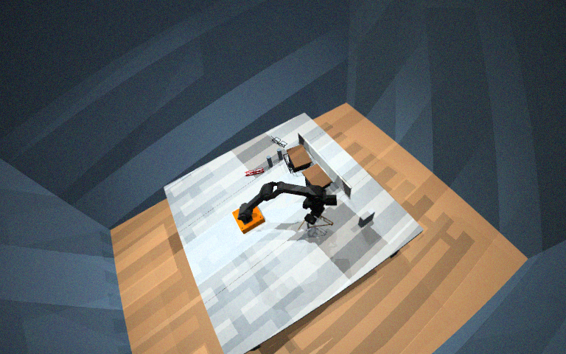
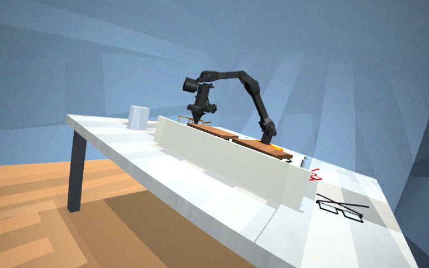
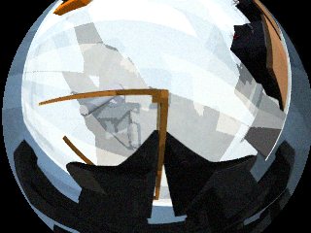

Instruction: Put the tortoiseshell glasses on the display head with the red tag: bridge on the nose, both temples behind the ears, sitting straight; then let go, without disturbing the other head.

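Observation:
My gripper (image 2: pixel 196 121) (image 3: pixel 159 134) is shut on the front frame of the tortoiseshell glasses (image 3: pixel 117 92). It holds them above the table, with both amber temples spread to the left in the wrist view. Two brown boards, one nearer the arm (image 1: pixel 317 175) (image 2: pixel 211 130) and one farther (image 1: pixel 299 156) (image 2: pixel 262 148), cover dark shapes beside the gripper. The display heads cannot be made out clearly under or beside them. The red tag cannot be made out either.
A long pale panel (image 1: pixel 323 160) (image 2: pixel 221 164) stands behind the boards. A small block (image 1: pixel 366 219) (image 2: pixel 138 118) stands beyond the gripper. Red glasses (image 1: pixel 254 171), black glasses (image 1: pixel 278 141) (image 2: pixel 339 211) and two grey cylinders (image 1: pixel 269 161) (image 1: pixel 279 154) are at the far side.

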`<state>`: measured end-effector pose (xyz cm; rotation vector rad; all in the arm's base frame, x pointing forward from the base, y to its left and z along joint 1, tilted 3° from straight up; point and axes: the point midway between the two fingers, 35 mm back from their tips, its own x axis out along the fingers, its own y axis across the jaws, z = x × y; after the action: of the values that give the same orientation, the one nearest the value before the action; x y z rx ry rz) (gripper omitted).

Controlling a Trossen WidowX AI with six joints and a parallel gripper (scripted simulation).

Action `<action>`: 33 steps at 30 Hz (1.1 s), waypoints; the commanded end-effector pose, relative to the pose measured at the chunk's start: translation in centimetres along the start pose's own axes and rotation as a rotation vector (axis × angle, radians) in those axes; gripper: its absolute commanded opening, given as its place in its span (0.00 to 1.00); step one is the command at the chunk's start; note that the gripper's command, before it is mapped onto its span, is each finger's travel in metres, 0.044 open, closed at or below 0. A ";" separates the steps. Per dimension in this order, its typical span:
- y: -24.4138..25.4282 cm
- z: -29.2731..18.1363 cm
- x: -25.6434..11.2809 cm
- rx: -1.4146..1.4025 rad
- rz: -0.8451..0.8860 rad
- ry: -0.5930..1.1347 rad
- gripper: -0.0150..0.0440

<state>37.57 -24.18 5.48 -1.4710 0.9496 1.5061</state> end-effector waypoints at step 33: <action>1.5 4.6 -3.7 0.527 -0.003 0.003 0.25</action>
<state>34.47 -20.86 9.73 -1.1053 1.2222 1.1378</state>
